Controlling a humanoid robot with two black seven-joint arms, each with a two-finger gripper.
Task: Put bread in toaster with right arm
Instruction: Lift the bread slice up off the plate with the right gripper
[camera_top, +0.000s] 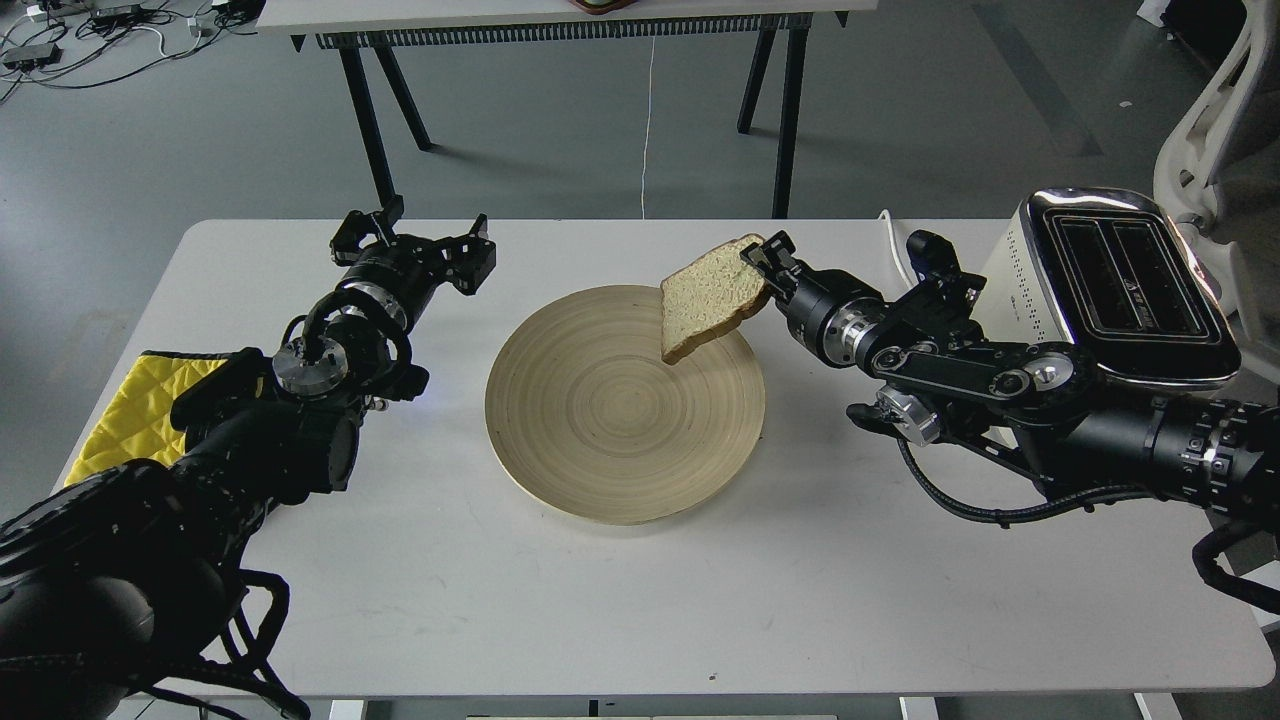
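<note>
A slice of pale tan bread (708, 296) with a brown crust hangs tilted in the air above the right rim of a round wooden plate (600, 430). My right gripper (762, 262) is shut on the bread's upper right edge. The right arm reaches in from the right across the table. The cream-white toaster (1120, 280) with a chrome top and two black slots stands at the table's right edge, behind that arm. My left gripper (420, 232) is open and empty above the table's back left, well away from the plate.
A yellow quilted cloth (135, 400) lies at the left table edge, partly under my left arm. A white cord (893, 245) runs behind the right arm near the toaster. Another table (560, 20) stands behind, and a white chair (1215, 110) at far right.
</note>
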